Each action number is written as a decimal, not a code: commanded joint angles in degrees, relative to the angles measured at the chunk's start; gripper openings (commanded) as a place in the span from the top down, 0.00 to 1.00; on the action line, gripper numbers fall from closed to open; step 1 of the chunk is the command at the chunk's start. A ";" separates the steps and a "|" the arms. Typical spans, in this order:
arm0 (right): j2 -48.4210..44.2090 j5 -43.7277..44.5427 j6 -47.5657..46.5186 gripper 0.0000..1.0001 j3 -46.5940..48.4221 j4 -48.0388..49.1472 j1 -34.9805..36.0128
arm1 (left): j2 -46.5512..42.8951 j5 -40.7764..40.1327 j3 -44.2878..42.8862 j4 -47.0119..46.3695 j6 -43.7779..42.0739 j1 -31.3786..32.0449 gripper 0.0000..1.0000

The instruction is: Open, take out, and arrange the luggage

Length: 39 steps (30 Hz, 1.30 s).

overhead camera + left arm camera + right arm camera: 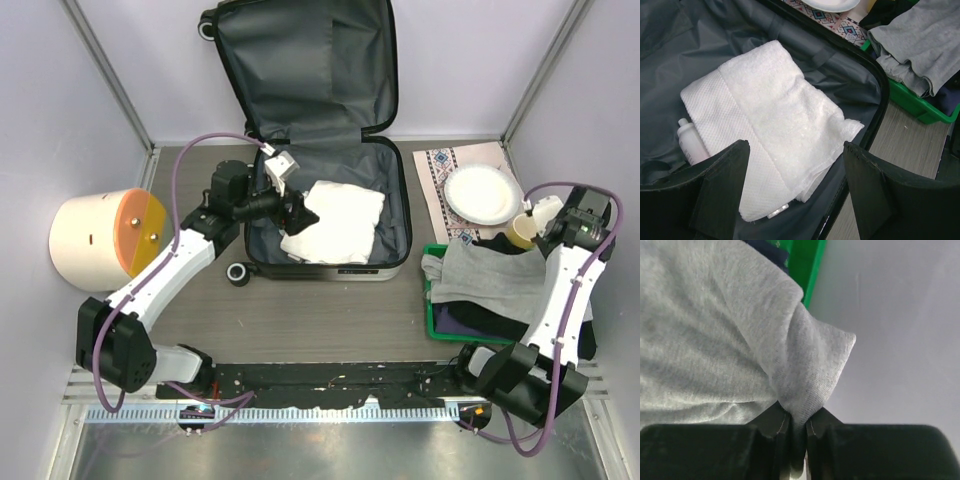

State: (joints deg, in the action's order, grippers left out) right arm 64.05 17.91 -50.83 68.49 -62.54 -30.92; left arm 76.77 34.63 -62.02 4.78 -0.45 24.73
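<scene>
The luggage (395, 215) lies open at the back middle of the table, its lid (300, 60) leaning up against the wall and its dark grey lining showing. A folded white towel (335, 222) lies in it, and a small white bottle (690, 140) lies beside the towel (770, 115). My left gripper (295, 207) is open and empty, hovering over the towel's left end (796, 146). My right gripper (547, 235) is shut on a fold of a grey garment (715, 340) that lies over the green tray (437, 318).
A cream bin with an orange lid (100, 238) lies on its side at the left. A paper plate (482, 192) sits on a patterned mat (437, 175) at the back right, with a yellowish cup (522, 230) beside it. Dark clothes (480, 322) fill the tray.
</scene>
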 commanded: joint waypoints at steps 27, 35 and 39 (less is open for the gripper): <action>44.74 -42.60 31.32 0.17 53.05 6.47 43.02 | 18.07 6.14 -24.12 22.89 6.87 -8.11 0.15; 63.90 -44.72 27.72 0.16 66.14 5.24 46.91 | 11.39 6.77 -19.38 27.22 3.79 -12.78 0.15; 68.39 -45.24 26.48 0.15 66.69 5.94 47.35 | 10.24 5.62 -17.79 27.66 3.53 -12.69 0.15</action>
State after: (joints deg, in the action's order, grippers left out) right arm 131.35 -25.28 -22.70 131.85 -57.30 16.45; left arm 89.41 39.05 -81.23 30.79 4.84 11.60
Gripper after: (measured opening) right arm 0.842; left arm 0.851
